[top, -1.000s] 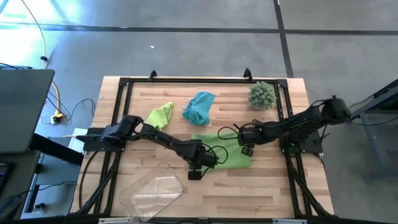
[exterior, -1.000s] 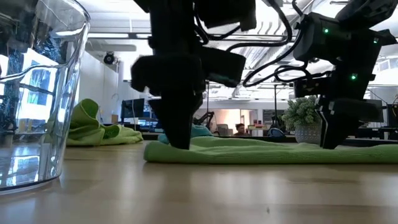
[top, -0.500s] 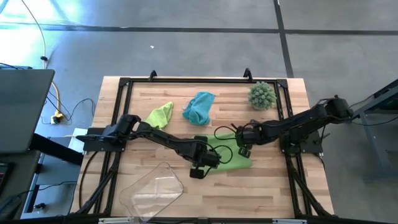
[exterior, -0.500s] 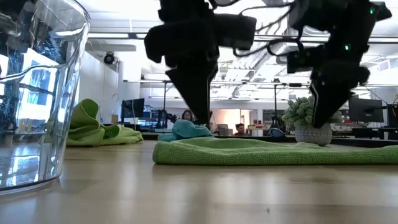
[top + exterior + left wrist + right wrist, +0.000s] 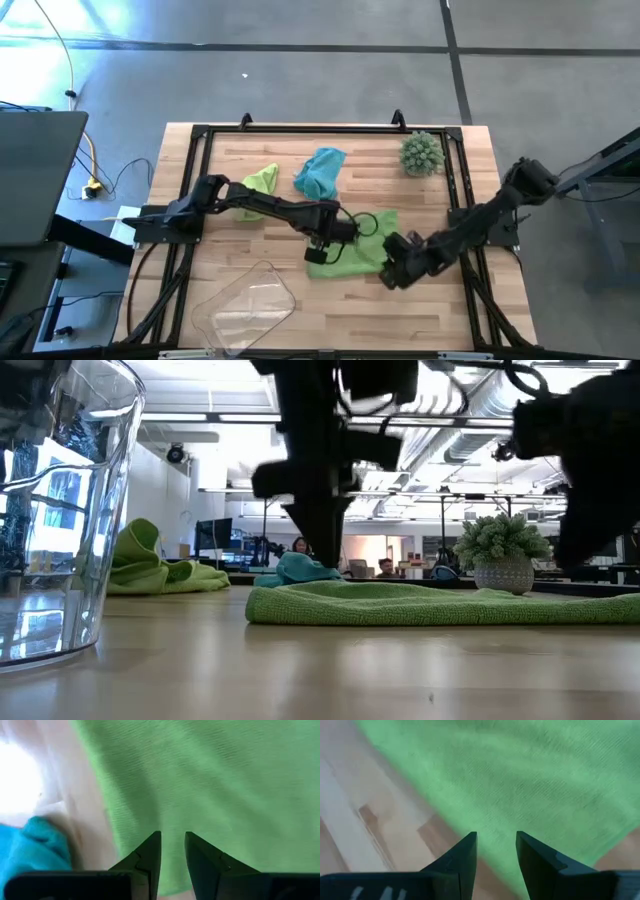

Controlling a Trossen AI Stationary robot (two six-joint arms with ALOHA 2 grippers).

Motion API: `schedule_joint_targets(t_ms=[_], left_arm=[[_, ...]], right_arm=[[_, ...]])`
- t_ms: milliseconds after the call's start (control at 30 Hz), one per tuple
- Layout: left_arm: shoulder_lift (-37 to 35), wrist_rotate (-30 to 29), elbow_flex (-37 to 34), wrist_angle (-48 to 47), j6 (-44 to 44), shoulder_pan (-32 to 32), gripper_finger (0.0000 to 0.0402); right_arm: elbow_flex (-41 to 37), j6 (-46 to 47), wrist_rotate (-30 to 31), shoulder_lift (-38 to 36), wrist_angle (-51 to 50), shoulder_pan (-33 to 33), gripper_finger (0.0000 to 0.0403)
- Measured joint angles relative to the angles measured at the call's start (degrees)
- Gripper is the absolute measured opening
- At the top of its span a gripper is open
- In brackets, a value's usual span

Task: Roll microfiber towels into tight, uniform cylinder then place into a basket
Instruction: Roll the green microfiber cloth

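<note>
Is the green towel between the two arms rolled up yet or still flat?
Flat. The green towel lies as a low, even layer on the table in the low view, no cylinder.

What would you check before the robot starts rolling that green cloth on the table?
1. Flat green towel spread out on the table: ok, lying low, though its outline looks uneven.
2. Left gripper open and empty above the towel: ok.
3. Right gripper open over the towel's edge: ok.
4. Basket near the front edge, nothing in it: ok.
5. Blue towel and crumpled green towel apart from the flat one: ok.
6. Spiky plant out of the way: ok.
</note>
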Motion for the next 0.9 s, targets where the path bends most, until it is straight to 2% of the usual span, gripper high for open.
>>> schedule_joint_targets(t_ms=[200,467,800,900], left_arm=[[0.04,0.91,-4.71,-0.22,-0.65,2.76,0.0076],[-0.39,6.63,-8.96,0.35,-5.19,1.77,0.0076],[-0.41,17.07,-8.39,6.43,-19.9,-3.77,0.0076],[-0.1,19.22,-7.41,9.26,-20.45,-5.24,0.0076]], right_arm=[[0.01,7.33,3.03,5.72,-1.63,3.49,0.0129],[0.21,6.92,3.21,8.37,-8.55,2.07,0.0129],[0.03,-8.76,9.63,8.17,-17.23,-3.88,0.0129],[0.03,-13.79,13.2,8.15,-17.76,-6.89,0.0129]])
